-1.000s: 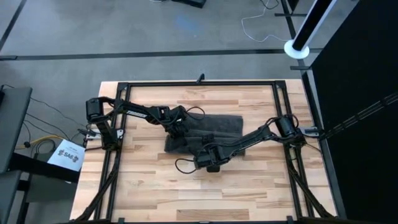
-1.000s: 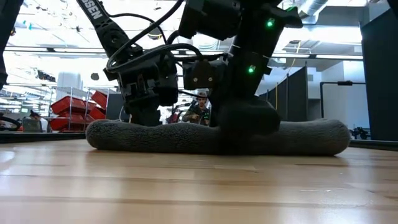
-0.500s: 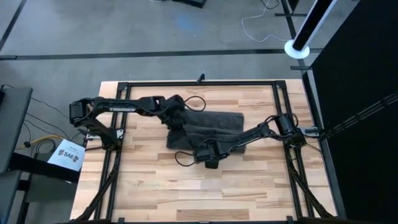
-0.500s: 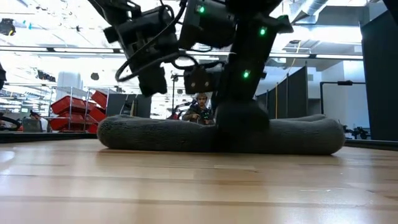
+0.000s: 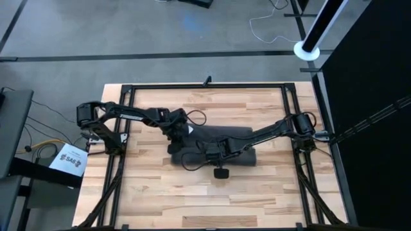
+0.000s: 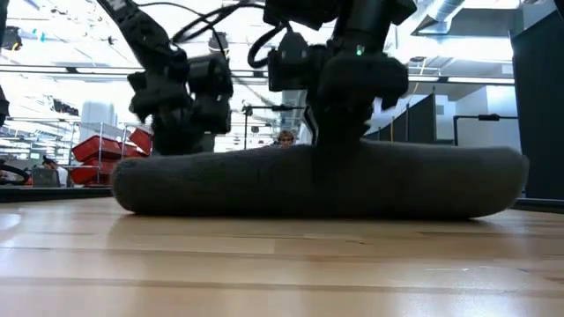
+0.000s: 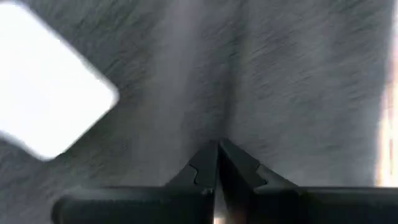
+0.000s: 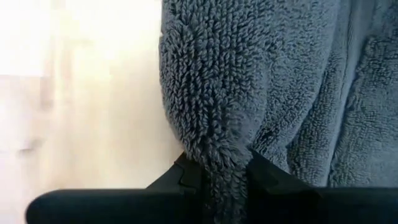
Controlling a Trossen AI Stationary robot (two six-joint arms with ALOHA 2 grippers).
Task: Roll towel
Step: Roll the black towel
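Right tool (image 8: 217, 174) pinches towel (image 8: 249, 81) fold; overhead hides this grip.

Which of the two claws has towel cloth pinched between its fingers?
The right claw: a fold of the towel sits between its fingers. The left claw has fingers that meet, with no cloth between them.

Wooden table (image 5: 160, 192) with rolled charcoal towel (image 5: 241, 136) at centre
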